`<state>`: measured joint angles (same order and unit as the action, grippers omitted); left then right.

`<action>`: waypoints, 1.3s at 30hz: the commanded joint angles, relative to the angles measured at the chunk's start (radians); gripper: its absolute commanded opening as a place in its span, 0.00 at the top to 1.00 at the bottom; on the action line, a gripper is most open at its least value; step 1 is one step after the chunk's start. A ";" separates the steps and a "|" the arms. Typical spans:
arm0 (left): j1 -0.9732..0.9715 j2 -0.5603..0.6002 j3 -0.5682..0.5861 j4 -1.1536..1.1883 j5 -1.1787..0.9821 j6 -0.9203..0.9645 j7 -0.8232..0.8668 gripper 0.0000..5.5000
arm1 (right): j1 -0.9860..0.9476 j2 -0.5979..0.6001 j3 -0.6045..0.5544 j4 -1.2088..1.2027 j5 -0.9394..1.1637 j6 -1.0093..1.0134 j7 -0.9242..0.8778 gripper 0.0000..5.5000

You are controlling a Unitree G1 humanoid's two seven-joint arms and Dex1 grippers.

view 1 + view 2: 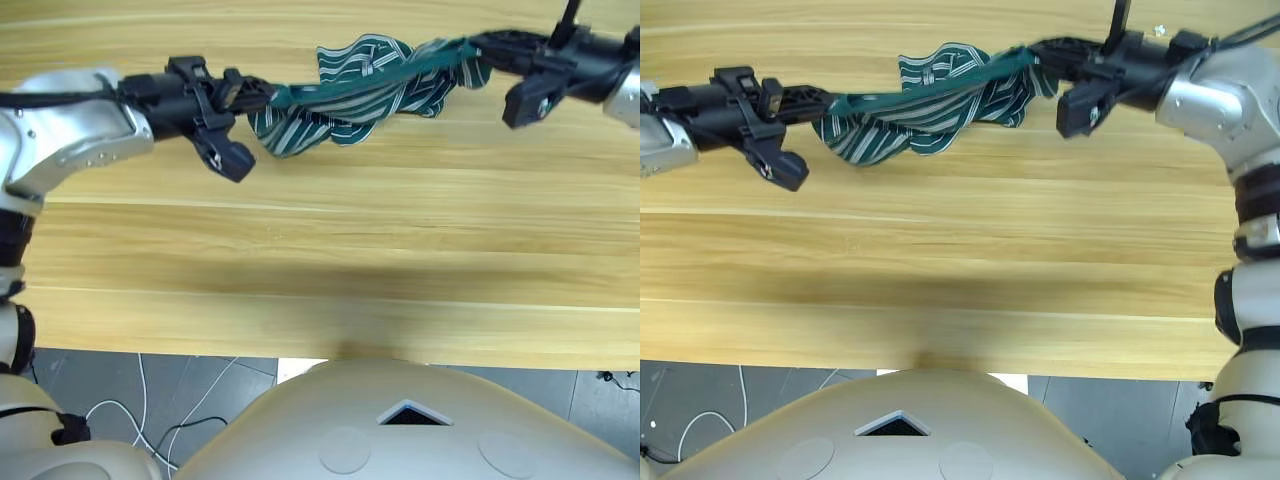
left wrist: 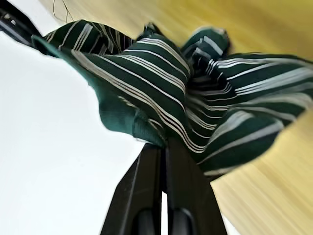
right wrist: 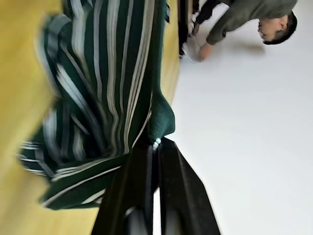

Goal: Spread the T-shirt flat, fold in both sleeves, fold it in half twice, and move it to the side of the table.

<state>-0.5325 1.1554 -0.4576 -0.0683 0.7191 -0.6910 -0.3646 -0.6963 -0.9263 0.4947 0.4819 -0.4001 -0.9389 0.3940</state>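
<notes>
Bunched above the table (image 1: 320, 260) — green-striped T-shirt (image 1: 360, 90), strung between left claw (image 1: 268, 97) and right claw (image 1: 476, 45), both clamped on its edge. Left to do — spreading, 2 sleeve folds, 2 halvings, moving aside.

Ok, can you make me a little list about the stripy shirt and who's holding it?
shirt: green T-shirt with white stripes, bunched up, not flat yet
left fingers: shut on one end of it
right fingers: shut on the other end
where: stretched between both arms over the wooden table
folds done: none
</notes>
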 commanded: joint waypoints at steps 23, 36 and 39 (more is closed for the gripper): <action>0.815 0.033 0.201 -0.486 -0.038 0.089 -0.282 0.76 | 0.822 -0.300 -0.183 -0.954 0.534 0.704 0.666 1.00; 0.796 -0.031 0.195 -0.448 -0.139 0.106 -0.392 0.40 | 0.852 -0.279 -0.218 -0.949 0.530 0.838 0.769 0.76; 0.725 -0.057 0.177 -0.409 -0.170 0.110 -0.428 0.31 | 0.868 -0.289 -0.224 -0.964 0.567 0.871 0.812 0.67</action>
<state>0.2304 1.1149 -0.2697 -0.5008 0.5790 -0.5875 -0.7669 0.1636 -1.2092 0.2839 -0.4641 0.1439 -0.0901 1.1815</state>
